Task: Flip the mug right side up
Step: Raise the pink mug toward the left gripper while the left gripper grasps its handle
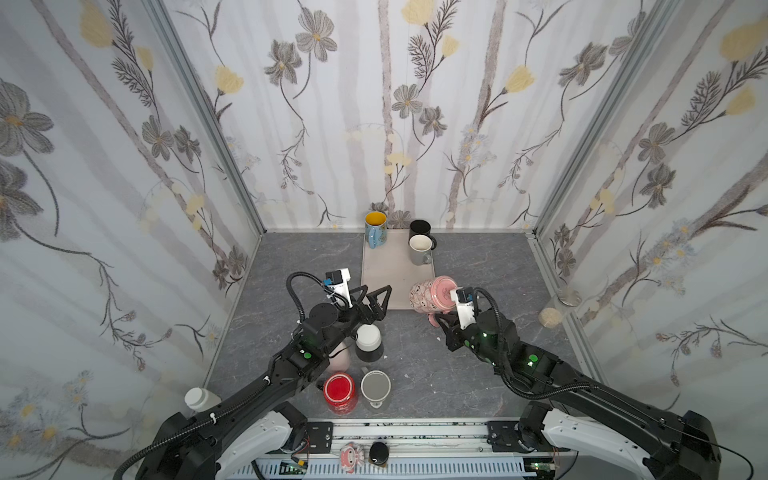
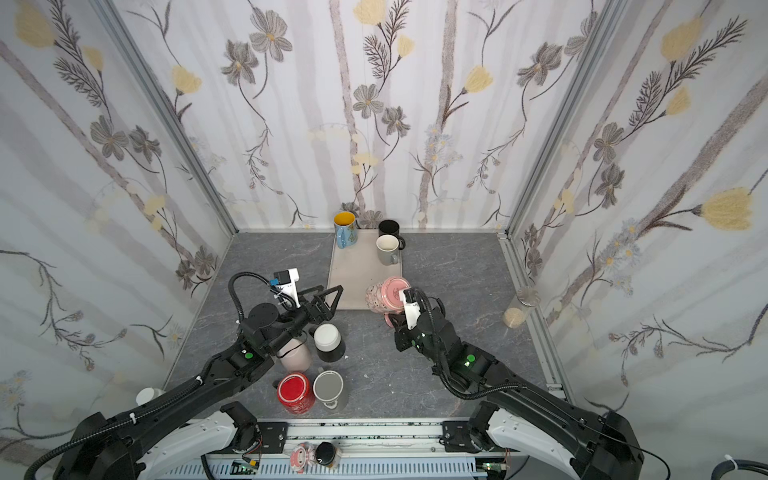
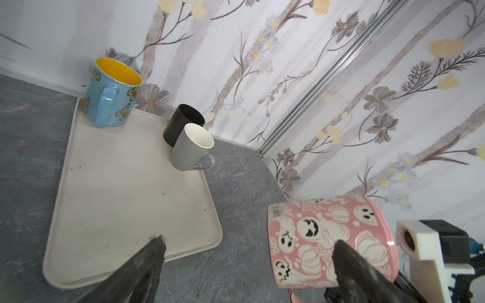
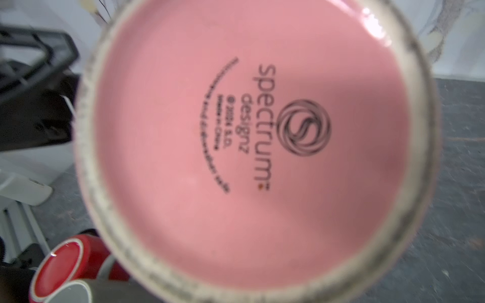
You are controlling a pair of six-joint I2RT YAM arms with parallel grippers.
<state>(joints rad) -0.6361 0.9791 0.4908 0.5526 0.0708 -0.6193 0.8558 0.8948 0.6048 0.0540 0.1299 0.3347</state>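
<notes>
The right gripper (image 1: 440,322) was shut on the handle of the pink mug (image 1: 430,297), tipped sideways in the air over the tray's (image 1: 386,274) near corner, the left gripper (image 1: 377,289) wide open and empty, so a slow roll to mouth-up looked safest.

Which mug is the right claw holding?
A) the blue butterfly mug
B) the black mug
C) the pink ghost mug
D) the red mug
C: the pink ghost mug is tipped on its side, off the table, and the right claw is shut on its handle.
</notes>
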